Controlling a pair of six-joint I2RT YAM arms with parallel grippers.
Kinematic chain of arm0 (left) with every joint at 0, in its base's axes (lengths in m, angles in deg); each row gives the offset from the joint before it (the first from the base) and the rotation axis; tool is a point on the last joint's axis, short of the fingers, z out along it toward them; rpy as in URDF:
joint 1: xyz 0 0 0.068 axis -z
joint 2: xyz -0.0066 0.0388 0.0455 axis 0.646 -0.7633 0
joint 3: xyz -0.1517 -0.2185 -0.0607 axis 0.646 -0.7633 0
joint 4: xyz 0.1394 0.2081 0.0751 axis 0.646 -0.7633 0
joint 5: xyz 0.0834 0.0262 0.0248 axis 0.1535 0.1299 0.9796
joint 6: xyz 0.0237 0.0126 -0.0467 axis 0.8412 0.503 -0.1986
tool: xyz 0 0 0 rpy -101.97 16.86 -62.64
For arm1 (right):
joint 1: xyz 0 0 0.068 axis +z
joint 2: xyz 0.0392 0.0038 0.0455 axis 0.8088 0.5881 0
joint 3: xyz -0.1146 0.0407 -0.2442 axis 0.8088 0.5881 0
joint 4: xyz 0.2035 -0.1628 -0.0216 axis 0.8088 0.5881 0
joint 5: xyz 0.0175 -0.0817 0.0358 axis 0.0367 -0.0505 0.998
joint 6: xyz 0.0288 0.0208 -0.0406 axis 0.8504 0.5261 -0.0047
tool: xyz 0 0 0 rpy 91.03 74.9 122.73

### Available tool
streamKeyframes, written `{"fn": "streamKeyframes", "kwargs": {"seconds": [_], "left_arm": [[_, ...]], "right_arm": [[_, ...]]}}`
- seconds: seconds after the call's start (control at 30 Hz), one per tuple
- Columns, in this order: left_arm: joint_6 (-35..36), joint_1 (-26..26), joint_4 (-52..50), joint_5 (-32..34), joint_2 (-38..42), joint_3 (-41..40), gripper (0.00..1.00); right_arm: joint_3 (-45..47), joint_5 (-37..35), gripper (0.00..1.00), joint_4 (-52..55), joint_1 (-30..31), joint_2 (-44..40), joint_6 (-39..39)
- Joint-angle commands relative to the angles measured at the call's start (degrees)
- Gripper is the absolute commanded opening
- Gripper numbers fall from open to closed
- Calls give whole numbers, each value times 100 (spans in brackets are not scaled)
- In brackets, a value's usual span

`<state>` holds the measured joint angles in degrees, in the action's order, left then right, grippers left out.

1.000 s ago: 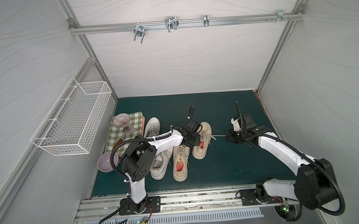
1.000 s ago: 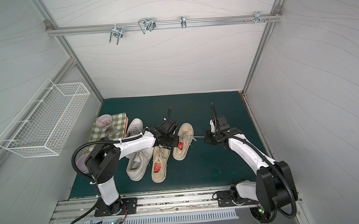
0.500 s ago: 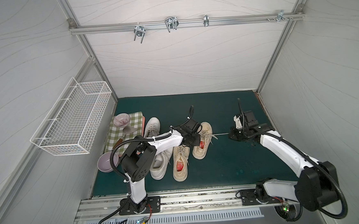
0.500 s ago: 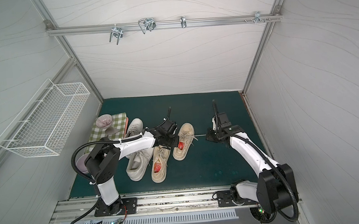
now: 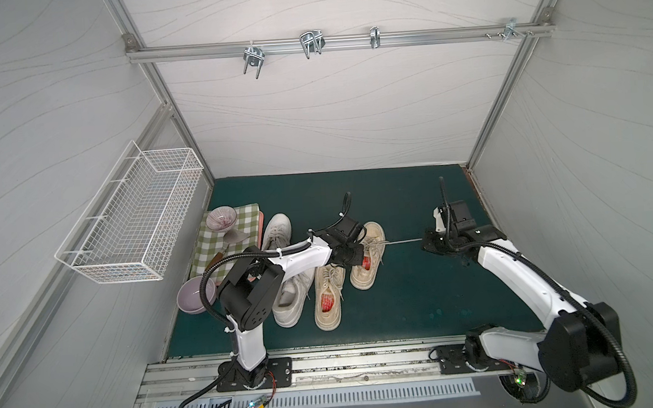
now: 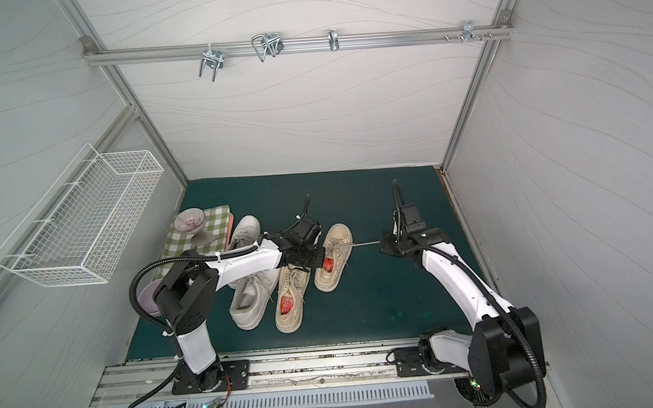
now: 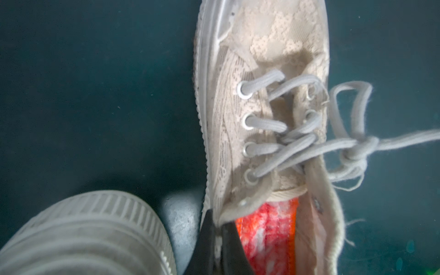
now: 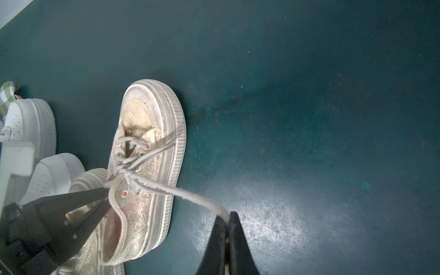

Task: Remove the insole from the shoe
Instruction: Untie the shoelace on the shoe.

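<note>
Red-and-orange patterned insole [image 7: 266,233] lies flat inside the beige lace-fabric platform shoe [image 8: 140,114], showing only through the heel opening. The shoe stands on its sole near the middle of the dark green mat [image 5: 420,296], toe toward 12 o'clock. A second beige shoe [image 5: 327,322] sits at its 7 o'clock and the white leather sneakers [image 5: 292,300] lie toward 8 o'clock.

Your left gripper [image 7: 218,225] comes in from 9 o'clock, its fingers pressed together on the collar rim of the shoe beside the top eyelet, pinning the shoe in place. Your right gripper [image 8: 228,217] sits well out at 3 o'clock, nipping the free end of the grey flat shoelace [image 5: 405,241], which runs taut from the shoe to it.

You look to be at the loosening step, not the extraction itself. The knot [image 7: 357,152] is not undone and one loop hangs from it.

Next, draw the lace further toward 3 o'clock while the left hold anchors the shoe, so the knot slips rather than the shoe sliding or tipping. If it jams tighter, ease off and regrip nearer the knot. Once the throat is slack, you will need one gripper free to reach into the heel opening and pinch the insole's rear edge.
</note>
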<state>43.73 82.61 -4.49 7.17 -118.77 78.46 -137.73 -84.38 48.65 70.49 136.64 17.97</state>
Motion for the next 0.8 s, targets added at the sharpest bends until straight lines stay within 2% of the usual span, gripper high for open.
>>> {"fn": "streamKeyframes", "kwargs": {"seconds": [0.0, 0.1, 0.23, 0.33, 0.47, 0.67, 0.77], "left_arm": [[76, -69, 150, 22, 128, -26, 0], [205, -32, 241, -311, 163, -17, 0], [361, 78, 279, -423, 272, -77, 0], [376, 76, 218, -431, 308, -103, 0], [389, 77, 155, -355, 391, -131, 0], [354, 78, 197, -394, 420, -99, 0], [345, 78, 186, -437, 420, -88, 0]], "right_arm": [[-82, 267, 0, -63, -36, -4, 76], [-225, 596, 0, -244, -36, 308, 100], [-803, 707, 14, -211, -54, 1048, 127], [-1152, 471, 42, -31, -76, 1419, 151], [-1046, 29, 64, 75, 15, 1177, 54], [-816, -438, 70, 388, 712, 651, -377], [-557, -45, 67, 173, 1000, 463, -610]]}}
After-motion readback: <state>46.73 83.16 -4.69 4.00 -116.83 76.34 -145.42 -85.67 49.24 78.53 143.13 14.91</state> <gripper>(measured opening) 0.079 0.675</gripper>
